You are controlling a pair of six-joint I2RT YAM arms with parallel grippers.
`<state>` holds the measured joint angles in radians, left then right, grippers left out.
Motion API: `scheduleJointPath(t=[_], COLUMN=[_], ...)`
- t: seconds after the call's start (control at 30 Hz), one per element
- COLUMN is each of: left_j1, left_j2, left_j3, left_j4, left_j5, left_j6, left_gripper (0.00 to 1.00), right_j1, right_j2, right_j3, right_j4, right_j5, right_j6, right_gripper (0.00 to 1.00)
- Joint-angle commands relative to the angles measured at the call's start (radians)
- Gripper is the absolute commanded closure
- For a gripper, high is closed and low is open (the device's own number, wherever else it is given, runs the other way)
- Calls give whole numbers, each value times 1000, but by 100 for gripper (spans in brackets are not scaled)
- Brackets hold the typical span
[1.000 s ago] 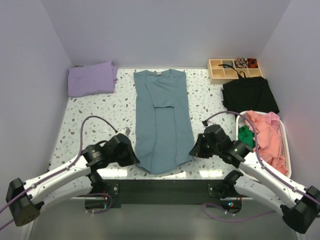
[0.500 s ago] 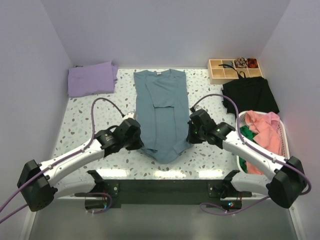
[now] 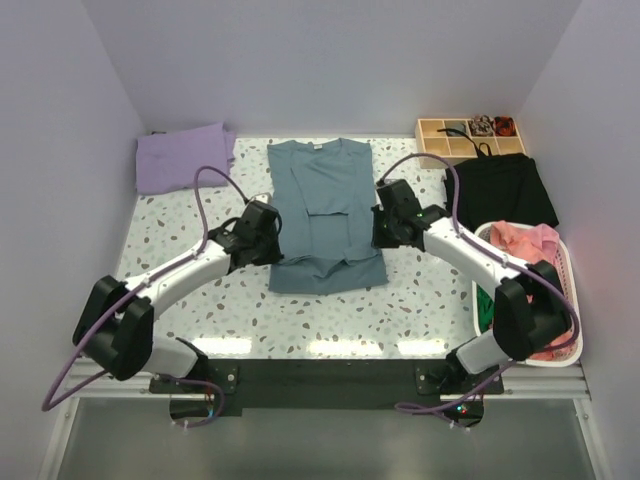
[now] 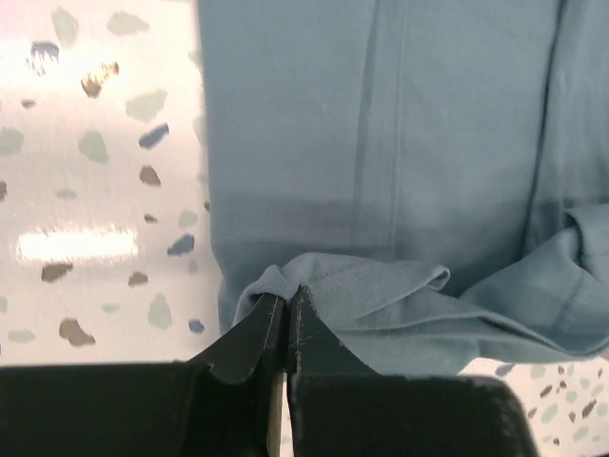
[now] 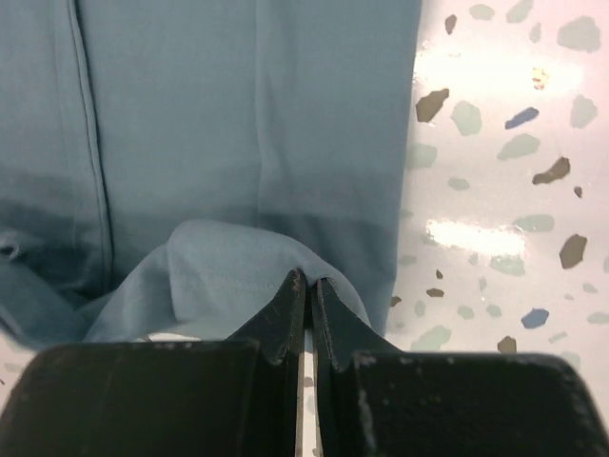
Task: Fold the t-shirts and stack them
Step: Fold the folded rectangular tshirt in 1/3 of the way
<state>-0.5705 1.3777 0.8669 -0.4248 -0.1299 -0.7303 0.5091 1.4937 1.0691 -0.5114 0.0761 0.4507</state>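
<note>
Here, the slate-blue t-shirt (image 3: 322, 190) is laid lengthwise at the middle of the speckled worktop (image 3: 180, 250), with its near hem doubled back over the body. The hem's left corner is clamped in the left tool (image 4: 287, 303), and the right corner in the right tool (image 5: 306, 286). The lavender t-shirt (image 3: 183, 158) is seen folded at the far left corner.
</note>
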Motion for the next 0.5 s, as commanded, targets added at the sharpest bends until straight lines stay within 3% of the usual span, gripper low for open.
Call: scheduleJointPath(t=[0.0,0.13,0.47], left_j1=[63,121,150], left_j2=[73,153,310], left_j3=[86,135,208], left_j4=[123,162,236], left_j5=[18,36,72], left_j6=[84,112,160], left_gripper=[100,100,100], right_j1=[-21,-43,-86], right_j2=[85,166,296], right_j3=[98,169,264], right_j4=[62,71,54], right_j5=[-41,-58,-18], right_j6=[-64,-90,-109], right_gripper=[100,100,100])
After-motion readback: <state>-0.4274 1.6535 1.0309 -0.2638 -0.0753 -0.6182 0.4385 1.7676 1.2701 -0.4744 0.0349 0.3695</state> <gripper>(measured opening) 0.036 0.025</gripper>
